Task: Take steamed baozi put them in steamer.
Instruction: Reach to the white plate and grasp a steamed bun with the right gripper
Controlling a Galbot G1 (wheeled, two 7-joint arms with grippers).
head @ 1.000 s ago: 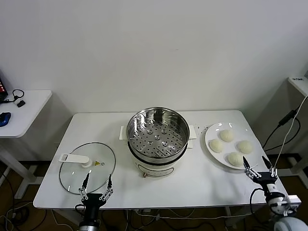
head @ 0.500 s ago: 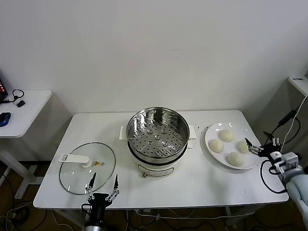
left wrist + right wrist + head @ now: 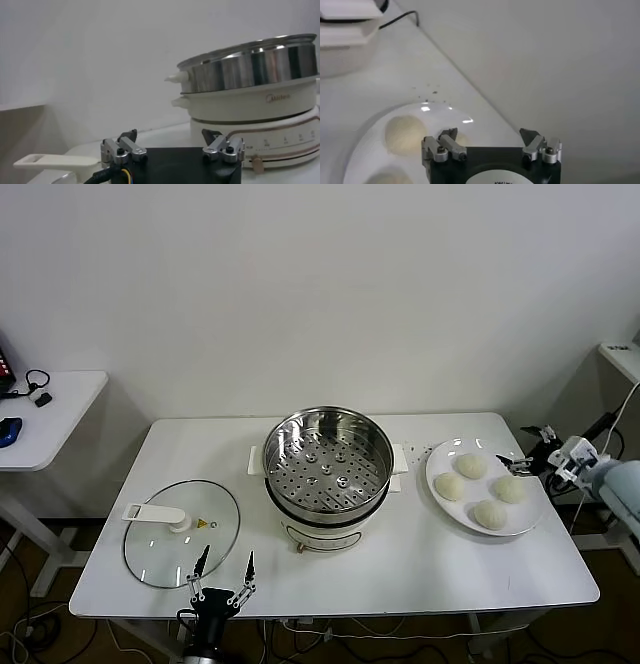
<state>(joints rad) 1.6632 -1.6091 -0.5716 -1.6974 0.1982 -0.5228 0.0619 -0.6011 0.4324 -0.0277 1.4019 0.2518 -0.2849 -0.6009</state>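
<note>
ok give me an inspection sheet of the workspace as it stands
surface: white table, a few dark specks by the plate.
job's things: four steamed baozi on the white plate; steamer mid-table, basket empty.
clutter: glass lid lying flat, left of the steamer.
grippers: right claw open, over the plate's far right rim, holding nothing; left claw open, at the table's near edge by the lid.
cables: black cable hanging right of the table.
surroundings: plain white wall; side desk at left.

The plate [image 3: 365, 130] (cut by the frame edge) shows only part; black pincer body hides some.
</note>
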